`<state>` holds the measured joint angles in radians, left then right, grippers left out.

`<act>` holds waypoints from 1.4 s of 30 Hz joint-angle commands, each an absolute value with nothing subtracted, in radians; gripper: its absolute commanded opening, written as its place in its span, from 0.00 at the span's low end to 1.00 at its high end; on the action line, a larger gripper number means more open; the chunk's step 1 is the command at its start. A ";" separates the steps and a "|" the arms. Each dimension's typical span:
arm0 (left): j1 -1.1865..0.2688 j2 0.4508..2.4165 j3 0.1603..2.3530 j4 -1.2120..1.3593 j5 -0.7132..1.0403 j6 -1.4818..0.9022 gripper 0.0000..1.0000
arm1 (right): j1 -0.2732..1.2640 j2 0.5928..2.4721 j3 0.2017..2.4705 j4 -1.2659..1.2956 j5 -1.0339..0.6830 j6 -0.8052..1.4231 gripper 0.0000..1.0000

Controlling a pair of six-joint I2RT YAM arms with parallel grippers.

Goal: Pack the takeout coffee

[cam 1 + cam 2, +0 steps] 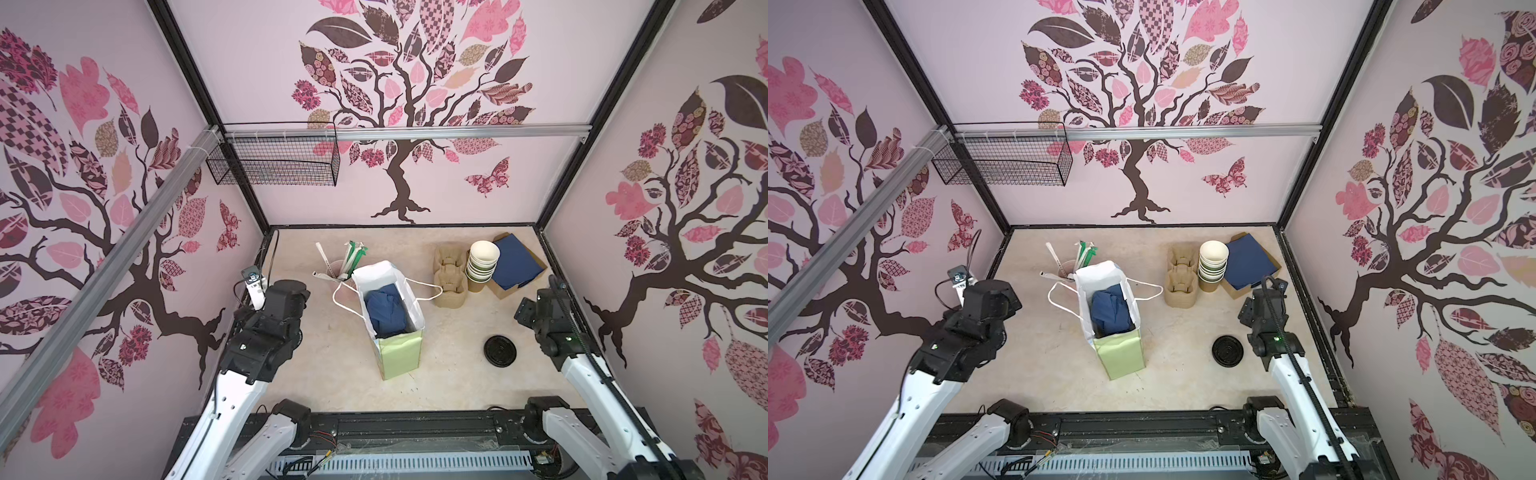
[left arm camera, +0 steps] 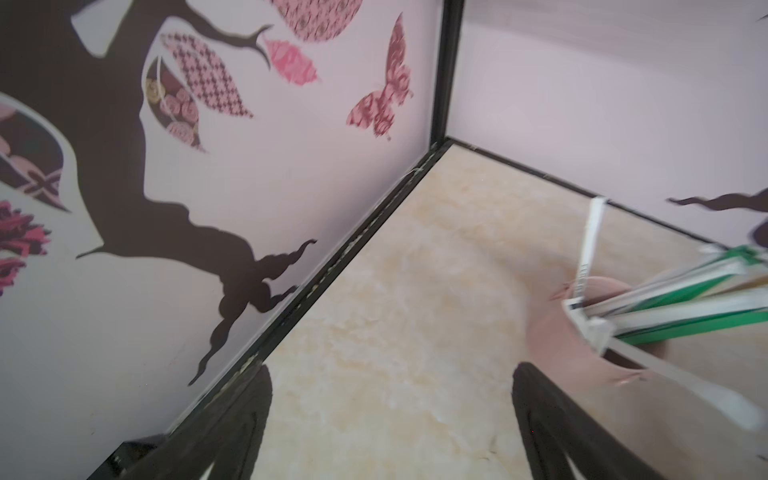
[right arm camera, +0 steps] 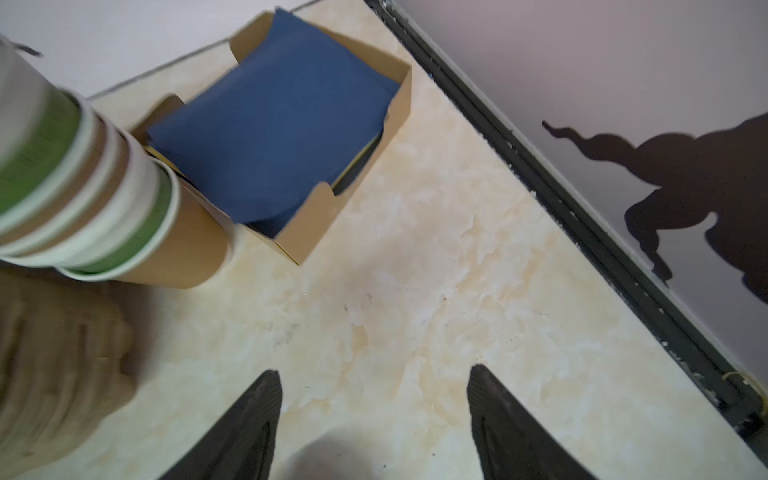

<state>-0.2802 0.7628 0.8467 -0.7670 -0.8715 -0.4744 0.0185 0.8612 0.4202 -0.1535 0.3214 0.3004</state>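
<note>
Both tools gape wide and empty: the left tool (image 2: 392,370) over bare bench (image 2: 395,291) by the straw cup (image 2: 548,340), the right tool (image 3: 374,370) near the cup stack (image 3: 83,187). The takeout coffee shows nowhere; probably it sits in the paper bag (image 1: 399,353) under the blue napkin (image 1: 384,309). Snagging a bag handle (image 1: 440,291) could topple it. One bag, one loose lid (image 1: 500,351), one cup stack, one napkin box (image 1: 517,262).

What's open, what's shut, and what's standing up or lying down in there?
Bag: upright, open, blue napkin inside.
Lid: loose, flat on the table.
Cups: stacked upright, lidless.
Box: open, napkins inside.
Straw cup: upright.
Left gripper: open, empty.
Right gripper: open, empty.
</note>
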 commanded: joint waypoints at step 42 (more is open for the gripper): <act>-0.006 1.560 0.369 0.901 -0.289 -0.075 0.98 | 0.054 1.546 0.287 1.132 0.186 0.059 1.00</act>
